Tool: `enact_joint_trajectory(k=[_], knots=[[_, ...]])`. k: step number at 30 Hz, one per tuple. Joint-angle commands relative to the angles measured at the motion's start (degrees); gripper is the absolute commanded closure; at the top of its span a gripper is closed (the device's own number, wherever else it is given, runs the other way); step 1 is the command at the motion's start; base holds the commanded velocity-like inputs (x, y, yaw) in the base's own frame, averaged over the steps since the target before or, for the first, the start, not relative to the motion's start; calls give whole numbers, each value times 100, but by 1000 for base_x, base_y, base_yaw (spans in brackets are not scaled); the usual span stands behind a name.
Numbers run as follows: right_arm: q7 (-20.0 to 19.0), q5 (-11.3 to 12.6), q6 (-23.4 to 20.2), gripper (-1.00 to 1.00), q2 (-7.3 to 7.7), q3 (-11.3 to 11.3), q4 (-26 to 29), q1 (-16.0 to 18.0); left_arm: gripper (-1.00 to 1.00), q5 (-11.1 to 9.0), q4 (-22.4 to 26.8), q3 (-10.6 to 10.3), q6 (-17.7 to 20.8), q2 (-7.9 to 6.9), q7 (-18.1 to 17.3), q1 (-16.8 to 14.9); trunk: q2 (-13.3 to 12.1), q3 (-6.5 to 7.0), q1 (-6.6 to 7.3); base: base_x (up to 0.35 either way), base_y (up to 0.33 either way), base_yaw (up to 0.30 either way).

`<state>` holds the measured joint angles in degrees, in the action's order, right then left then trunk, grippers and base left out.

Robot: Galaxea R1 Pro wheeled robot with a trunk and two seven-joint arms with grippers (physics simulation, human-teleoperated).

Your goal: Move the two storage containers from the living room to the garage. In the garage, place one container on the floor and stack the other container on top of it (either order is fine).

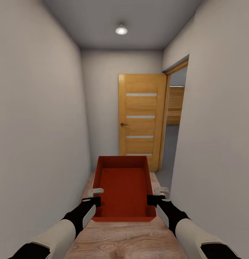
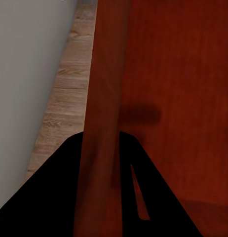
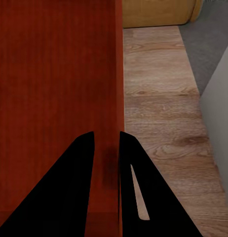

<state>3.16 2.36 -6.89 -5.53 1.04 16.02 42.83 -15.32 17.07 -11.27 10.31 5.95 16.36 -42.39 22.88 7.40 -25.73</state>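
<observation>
While the robot stood in a narrow corridor with plain grey-white walls [image 1: 38,126], it carried one red-orange rectangular storage container [image 1: 124,187] with flat walls and no lid in front of its trunk, above the light wood plank flooring [image 1: 121,241]. In the head view the left gripper [image 1: 96,196] was at the left long wall of the bin and the right gripper [image 1: 156,195] was at the right long wall, both near the end closest to the robot. In the left wrist view the two black fingers [image 2: 153,197] of the left gripper stood on both sides of the container wall [image 2: 101,123], one outside and one inside, so its jaws were clamped on this wall. In the right wrist view the right gripper [image 3: 106,148] held the other wall [image 3: 116,74] in the same manner, with a dark finger [image 3: 138,187] on each side and the jaws pressed on it. The container was open upward and level, and its ribbed inner bottom was visible. At the far end of the corridor a wooden door with four pale horizontal strips [image 1: 140,115] was visible, and just to its right an open doorway [image 1: 175,118] showed a dark grey floor [image 1: 169,144] and wooden planks behind. A round ceiling lamp [image 1: 121,30] shone above.
</observation>
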Motion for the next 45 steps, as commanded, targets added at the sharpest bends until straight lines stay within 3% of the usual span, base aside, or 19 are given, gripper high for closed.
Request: enact_joint_trajectory(k=[1, 45], knots=[[-17, 124, -32, 100, 41, -47, -2, -3, 100, -6, 42, 257, 15, -279, 37, -6, 4, -2, -5, 329, 0, 0], [-17, 124, -32, 100, 43, -51, -2, -3, 100, -6, 42, 257, 8, -279, 40, -6, 4, -2, -5, 329, 0, 0]])
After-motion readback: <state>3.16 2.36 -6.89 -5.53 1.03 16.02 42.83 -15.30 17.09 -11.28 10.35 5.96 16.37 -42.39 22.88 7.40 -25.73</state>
